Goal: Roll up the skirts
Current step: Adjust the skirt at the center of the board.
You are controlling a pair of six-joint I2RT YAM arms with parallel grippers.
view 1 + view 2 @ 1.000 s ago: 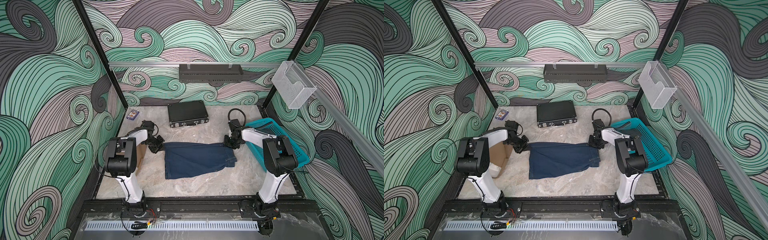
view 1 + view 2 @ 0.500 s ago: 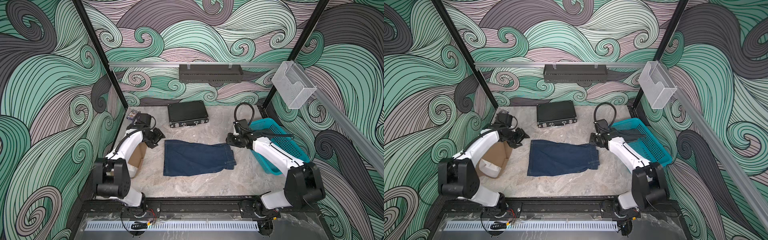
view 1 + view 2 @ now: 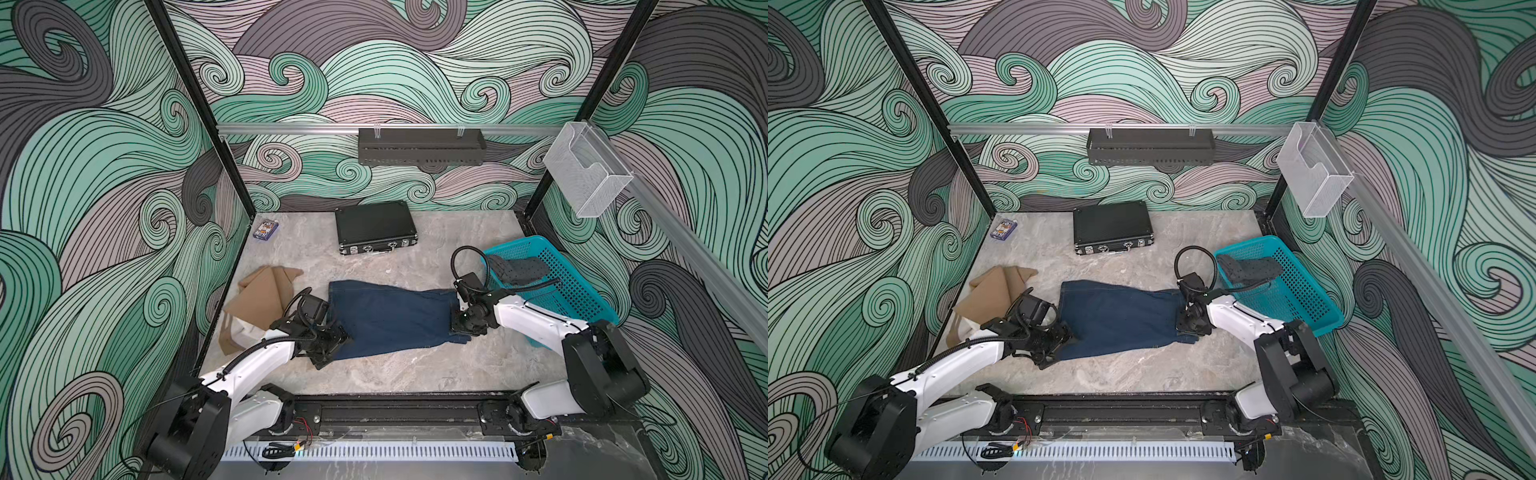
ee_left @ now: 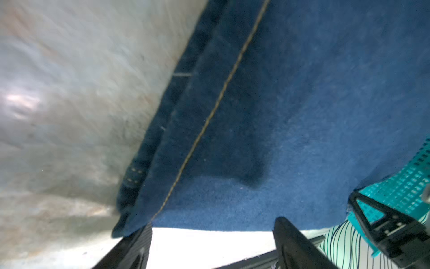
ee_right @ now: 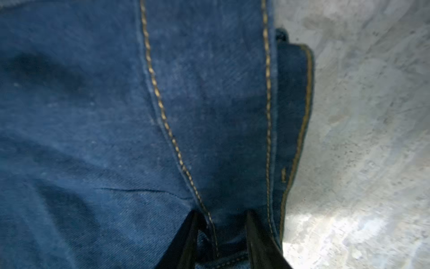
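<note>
In both top views the denim skirt point(image 3: 395, 318) lies flat between my grippers, with the tan skirt point(image 3: 992, 291) just beyond the left gripper point(image 3: 332, 347). Left wrist: fingers point(image 4: 137, 246) spread, empty, denim edge just ahead. Right wrist: right gripper point(image 5: 222, 216) pinches the stitched denim fold.

A grey marbled table point(image 3: 415, 370) carries a closed black case point(image 3: 376, 226), which lies flat near the middle of its back edge with the latches toward the front. A small blue box point(image 3: 266, 230) lies in the back left corner. A teal mesh-walled basket point(image 3: 582, 299) sits at the right edge. Above the back edge a rail point(image 3: 291, 129) holds a black shelf point(image 3: 421, 146). A clear bin point(image 3: 586, 174) hangs near the back right corner. Swirl-patterned walls point(image 3: 104, 166) enclose three sides.
</note>
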